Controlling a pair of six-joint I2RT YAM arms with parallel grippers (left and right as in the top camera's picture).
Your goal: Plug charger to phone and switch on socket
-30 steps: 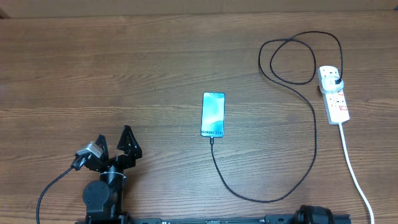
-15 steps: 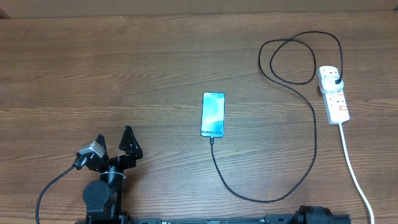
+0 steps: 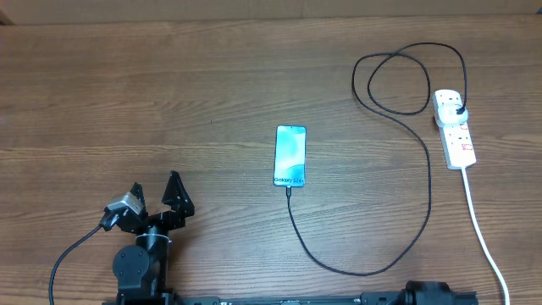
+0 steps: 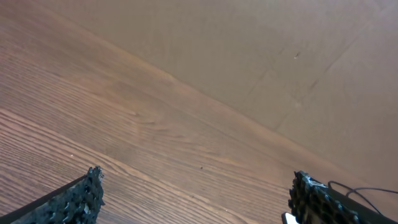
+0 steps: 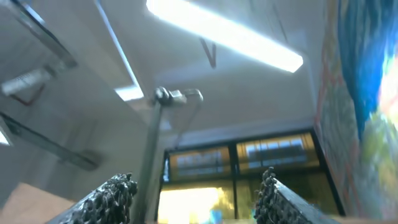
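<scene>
phone [image 3: 290,156] screen, "Galaxy S24+" near its lower edge

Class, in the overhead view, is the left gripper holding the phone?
No, the left gripper stands open and empty, well apart from the phone lying flat on the table.

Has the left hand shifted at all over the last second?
No. In the overhead view the left hand keeps the same position relative to the phone, open as before.

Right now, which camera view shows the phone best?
The overhead view: the phone lies whole, screen up, with the black cable at its near end. The left wrist view shows no phone I can make out; the right wrist view faces the ceiling.
</scene>
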